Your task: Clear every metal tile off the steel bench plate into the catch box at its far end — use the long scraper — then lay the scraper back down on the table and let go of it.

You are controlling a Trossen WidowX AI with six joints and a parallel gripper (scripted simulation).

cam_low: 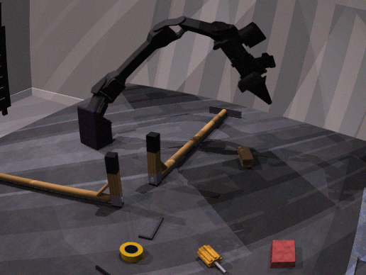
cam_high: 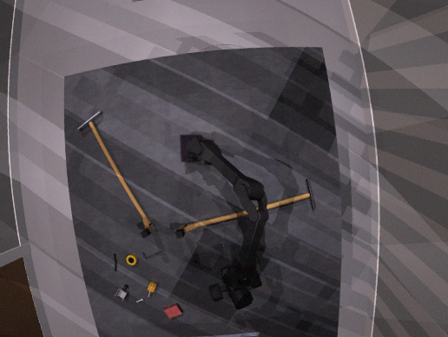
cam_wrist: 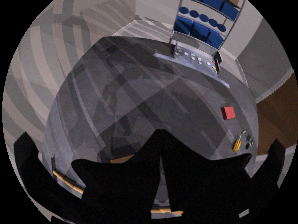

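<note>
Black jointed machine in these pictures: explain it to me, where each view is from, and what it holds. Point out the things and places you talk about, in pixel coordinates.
It is a robot arm (cam_high: 253,221) (cam_low: 136,62), fixed to the table by a dark box-shaped base (cam_high: 184,149) (cam_low: 85,131). The top view looks down; the exterior view looks across from one side; the wrist view looks out past the black two-fingered gripper (cam_high: 241,300) (cam_low: 270,102) (cam_wrist: 160,132). The gripper is shut, in the air, holding nothing.

On the table lie two long wooden-handled tools with narrow crosswise blades, a yellow ring (cam_high: 127,260) (cam_low: 131,259), a red block (cam_high: 173,311) (cam_low: 282,254) (cam_wrist: 228,112) and a brown wooden block (cam_low: 245,156) (cam_wrist: 122,159).
</note>
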